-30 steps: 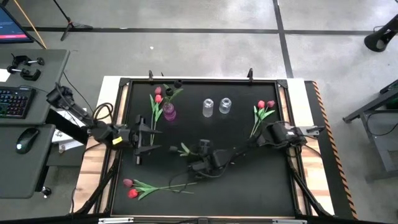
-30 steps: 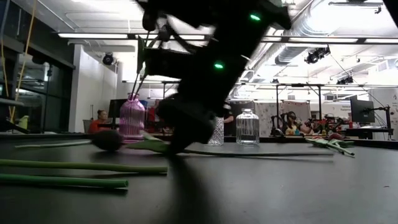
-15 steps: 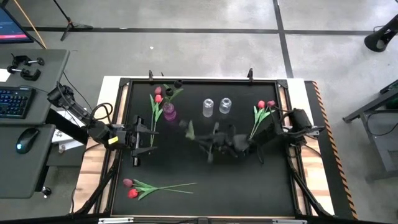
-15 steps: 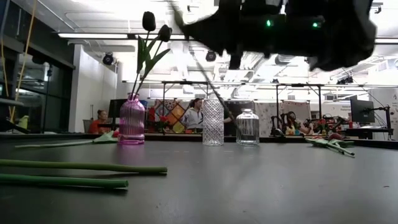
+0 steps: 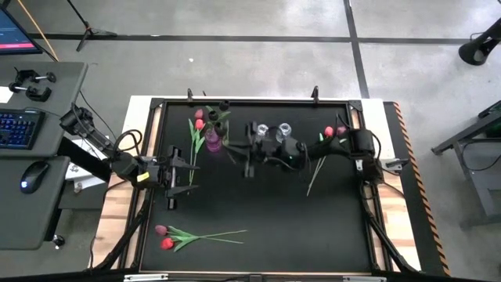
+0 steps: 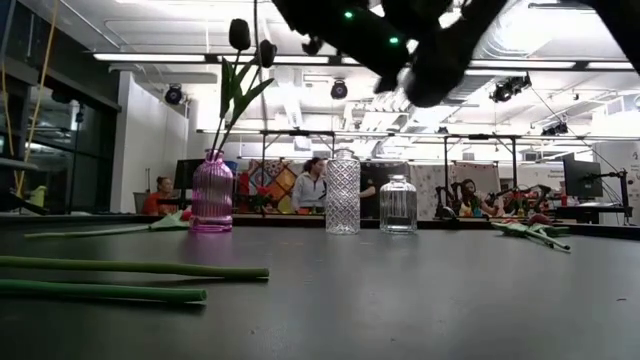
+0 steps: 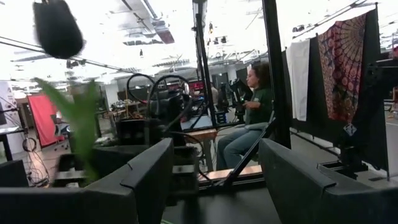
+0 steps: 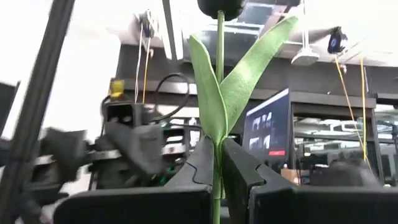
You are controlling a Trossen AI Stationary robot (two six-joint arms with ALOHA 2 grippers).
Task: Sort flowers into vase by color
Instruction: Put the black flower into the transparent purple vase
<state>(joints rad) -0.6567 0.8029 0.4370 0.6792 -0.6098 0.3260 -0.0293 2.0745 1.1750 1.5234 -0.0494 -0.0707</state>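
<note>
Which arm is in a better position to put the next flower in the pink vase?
The right gripper: it already pinches a dark-headed tulip upright, close to the pink vase. The left gripper is open and holds nothing.

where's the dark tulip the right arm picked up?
Clamped upright in the right gripper: the dark tulip is held above the table's far middle, between the pink vase and the clear vases.

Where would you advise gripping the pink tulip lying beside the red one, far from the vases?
Grip the pink tulip on its bare stem, past the leaves, coming straight down with fingers across it: it lies flat, stem running left-right.
</note>
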